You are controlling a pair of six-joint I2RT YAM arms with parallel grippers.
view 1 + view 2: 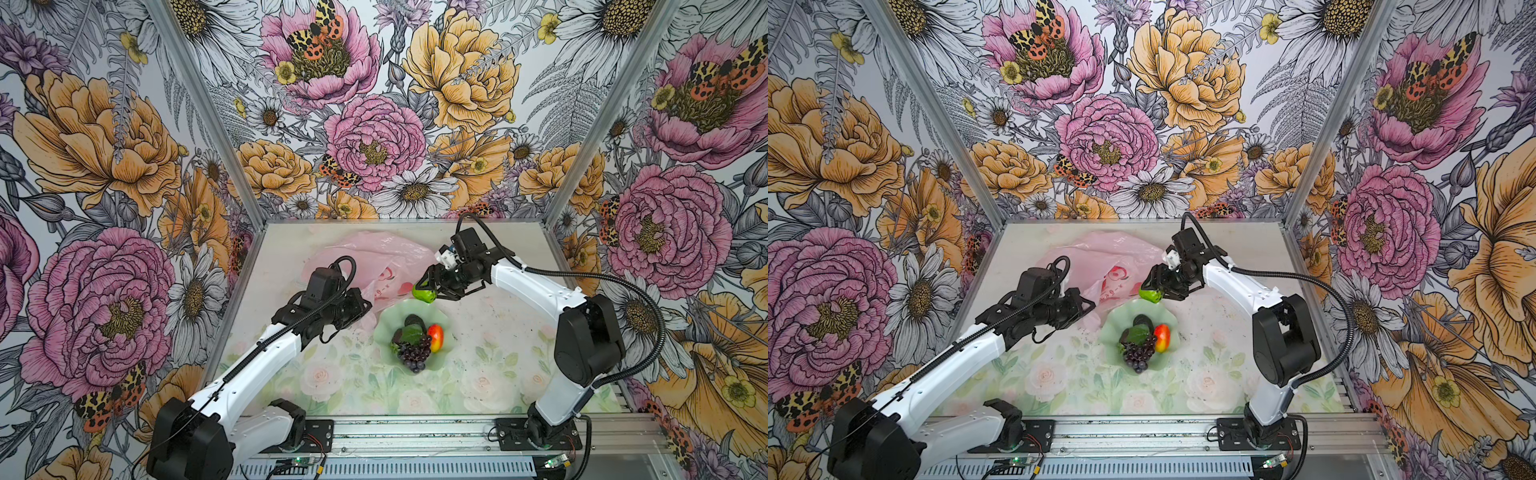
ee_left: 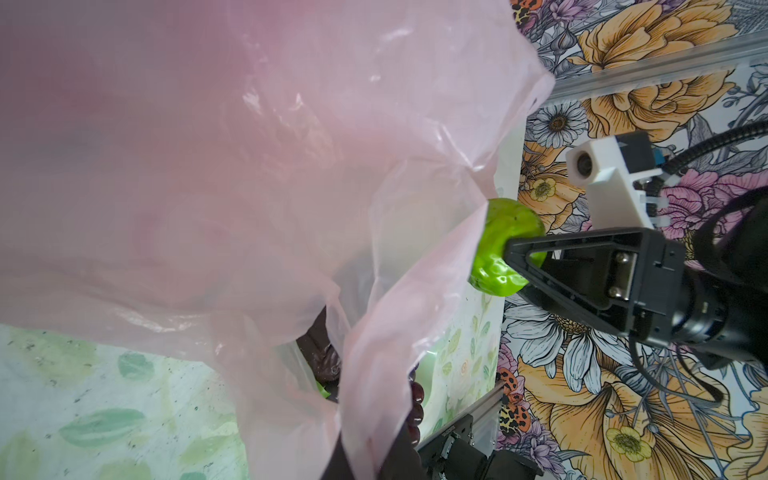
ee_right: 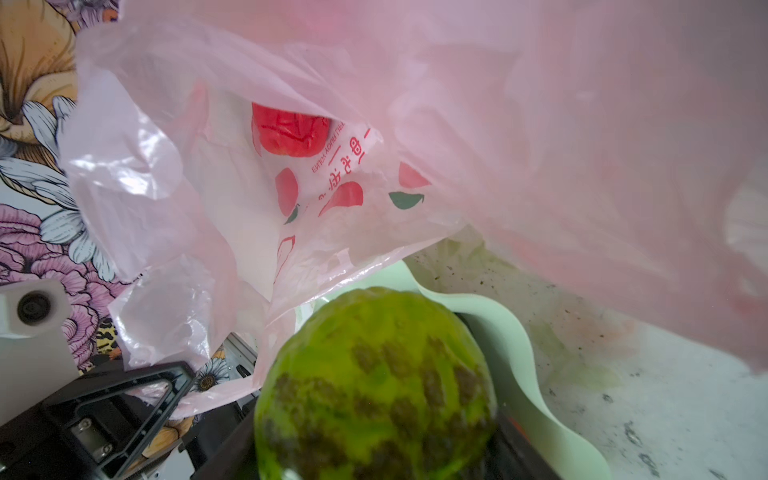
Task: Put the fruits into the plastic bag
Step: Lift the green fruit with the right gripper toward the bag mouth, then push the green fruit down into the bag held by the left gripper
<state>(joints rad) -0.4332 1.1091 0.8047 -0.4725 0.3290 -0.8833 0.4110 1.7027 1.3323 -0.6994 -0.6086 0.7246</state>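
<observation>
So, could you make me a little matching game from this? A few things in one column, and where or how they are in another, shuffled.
Things:
1. bumpy green fruit
2. grape bunch
3. plastic bag
4. scalloped dish

States:
A. pinched at its edge by the left gripper
B. pale green, with fruit lying in it
C. gripped by the right gripper
D. lying in the dish

Pairs: 1-C, 2-D, 3-A, 4-B.
</observation>
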